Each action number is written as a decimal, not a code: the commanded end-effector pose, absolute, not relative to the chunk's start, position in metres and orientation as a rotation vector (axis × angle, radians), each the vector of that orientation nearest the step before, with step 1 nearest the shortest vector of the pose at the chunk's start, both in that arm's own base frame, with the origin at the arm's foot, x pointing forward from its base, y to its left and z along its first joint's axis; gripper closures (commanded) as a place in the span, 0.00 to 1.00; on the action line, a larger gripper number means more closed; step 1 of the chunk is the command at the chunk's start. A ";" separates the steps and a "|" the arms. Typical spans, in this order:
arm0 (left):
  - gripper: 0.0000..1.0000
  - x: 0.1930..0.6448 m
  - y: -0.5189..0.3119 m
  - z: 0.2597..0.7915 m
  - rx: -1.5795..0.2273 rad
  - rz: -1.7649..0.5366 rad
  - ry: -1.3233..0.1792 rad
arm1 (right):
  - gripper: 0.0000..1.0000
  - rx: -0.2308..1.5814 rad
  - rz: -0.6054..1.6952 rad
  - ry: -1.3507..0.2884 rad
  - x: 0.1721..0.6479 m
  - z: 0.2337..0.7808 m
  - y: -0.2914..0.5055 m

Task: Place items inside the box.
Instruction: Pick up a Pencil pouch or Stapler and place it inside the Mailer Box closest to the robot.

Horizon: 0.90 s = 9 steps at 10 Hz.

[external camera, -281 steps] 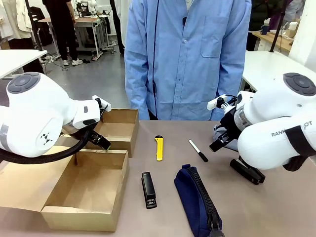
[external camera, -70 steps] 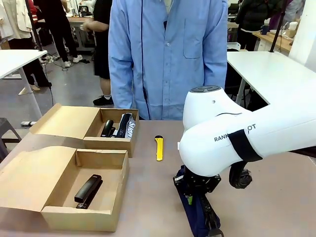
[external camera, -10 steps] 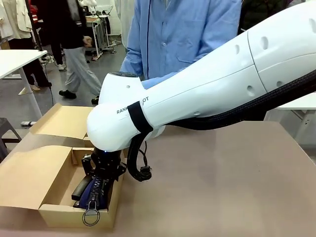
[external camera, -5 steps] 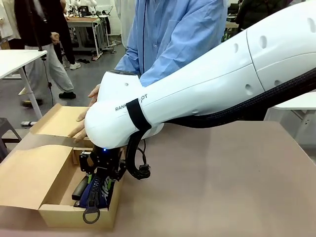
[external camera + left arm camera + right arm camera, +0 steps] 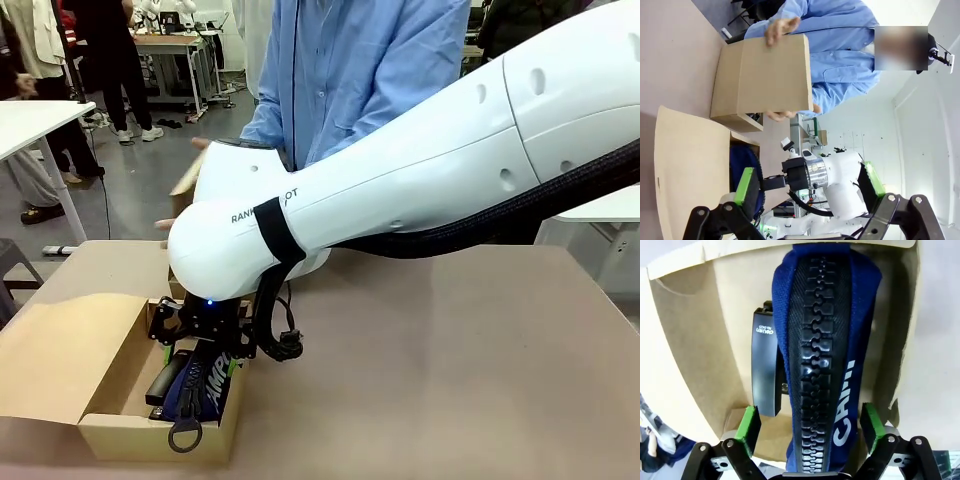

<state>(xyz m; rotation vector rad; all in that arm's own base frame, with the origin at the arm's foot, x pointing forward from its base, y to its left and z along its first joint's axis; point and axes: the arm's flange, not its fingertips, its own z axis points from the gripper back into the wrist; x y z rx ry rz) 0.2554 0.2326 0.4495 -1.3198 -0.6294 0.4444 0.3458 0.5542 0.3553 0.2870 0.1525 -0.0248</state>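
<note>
right wrist view — navy pouch [image 5: 820, 340] in box [image 5: 715, 315], beside stapler [image 5: 765, 365]

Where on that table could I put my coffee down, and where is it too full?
Free: the wide bare stretch of table right of the cardboard box, out to the right edge. Crowded: the box itself, where a navy pouch and black stapler lie together under the robot's open fingers.

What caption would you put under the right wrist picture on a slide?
Open right gripper over the navy pencil pouch, which lies beside the black stapler in the cardboard box.
</note>
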 end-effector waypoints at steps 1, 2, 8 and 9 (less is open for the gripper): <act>0.00 0.256 0.232 0.450 -1.337 0.432 -0.659 | 0.00 0.315 0.010 0.145 0.340 0.359 0.552; 0.00 0.256 0.232 0.450 -1.337 0.432 -0.659 | 0.00 0.316 0.014 0.148 0.339 0.358 0.553; 0.00 0.256 0.232 0.450 -1.337 0.432 -0.659 | 0.00 0.316 0.015 0.143 0.338 0.358 0.554; 0.00 0.256 0.232 0.450 -1.337 0.432 -0.659 | 0.00 0.315 0.016 0.142 0.338 0.358 0.554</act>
